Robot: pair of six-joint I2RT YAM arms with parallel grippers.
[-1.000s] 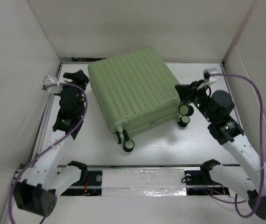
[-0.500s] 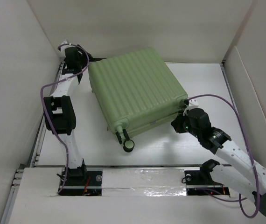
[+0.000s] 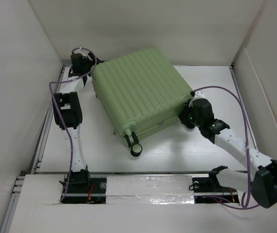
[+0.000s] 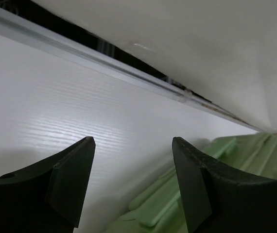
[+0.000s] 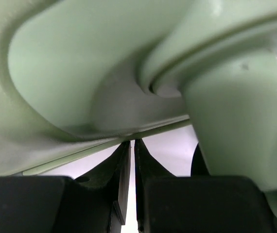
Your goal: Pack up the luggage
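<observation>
1. At the centre of the top view, the luggage (image 3: 141, 94) lies closed and flat on the white table (image 3: 211, 82). Its ribbed light-green shell faces up. The case is turned at an angle, with one corner close to the back wall (image 3: 143, 24).
2. Lower centre of that view, two small black wheels (image 3: 136, 150) stick out from the case's nearest corner.
3. Upper left, the left gripper (image 3: 84, 68) sits just beside the case's far left corner. Its arm is stretched up along the left edge of the table.
4. From the left wrist camera, the two black fingers (image 4: 70, 179) stand well apart with nothing between them. White table and a metal rail (image 4: 104, 63) show through the gap. Green shell fills the lower right corner, beside the right-hand finger; whether they touch I cannot tell.
5. Right of centre in the top view, the right gripper (image 3: 187, 118) is up against the case's right-hand corner, a little way above the table.
6. From the right wrist camera, its fingertips (image 5: 121, 165) are drawn nearly together, leaving only a thin slit, and nothing is seen pinched there. The tips point at the seam under the green shell, and a rounded green moulding fills the right side.
7. A purple cable (image 3: 226, 94) loops above the right arm.
</observation>
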